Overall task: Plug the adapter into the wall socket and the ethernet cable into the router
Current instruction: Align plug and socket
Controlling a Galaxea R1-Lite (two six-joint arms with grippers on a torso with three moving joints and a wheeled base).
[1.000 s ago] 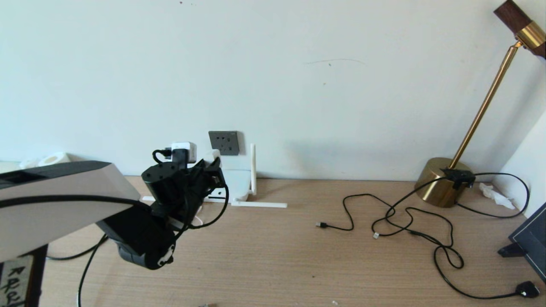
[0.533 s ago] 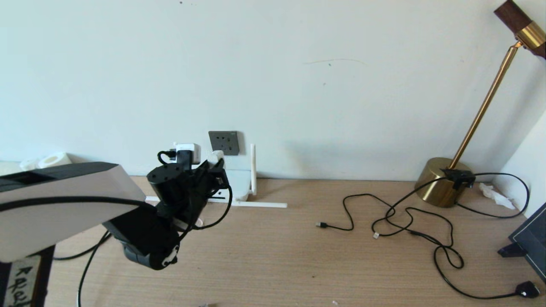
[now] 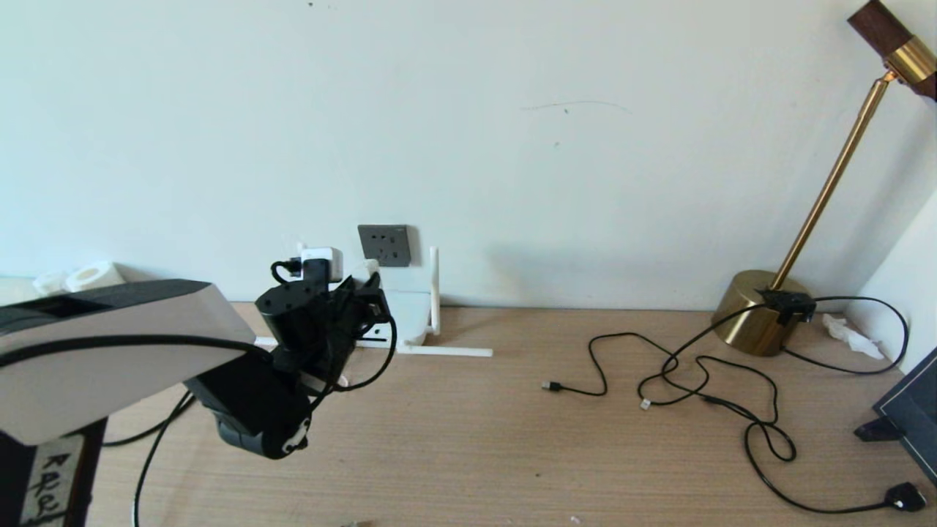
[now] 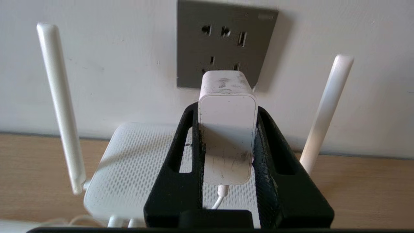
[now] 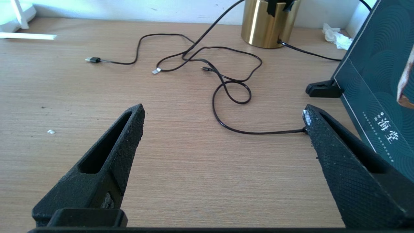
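Plugging in adapter (image 4: 227, 129) | your left gripper (image 4: 227, 142) clamps it just before wall socket (image 4: 223, 42) | right gripper (image 5: 223, 168) gapes idle | next: align prongs, push straight.

The head view looks forward and down across the wooden desk (image 3: 512, 439) to the white wall. The left wrist view sits close to the wall socket (image 4: 223, 42), facing it squarely above the router (image 4: 136, 161). The right wrist view looks low along the desk toward the brass lamp base (image 5: 268, 22), shared with the head view.
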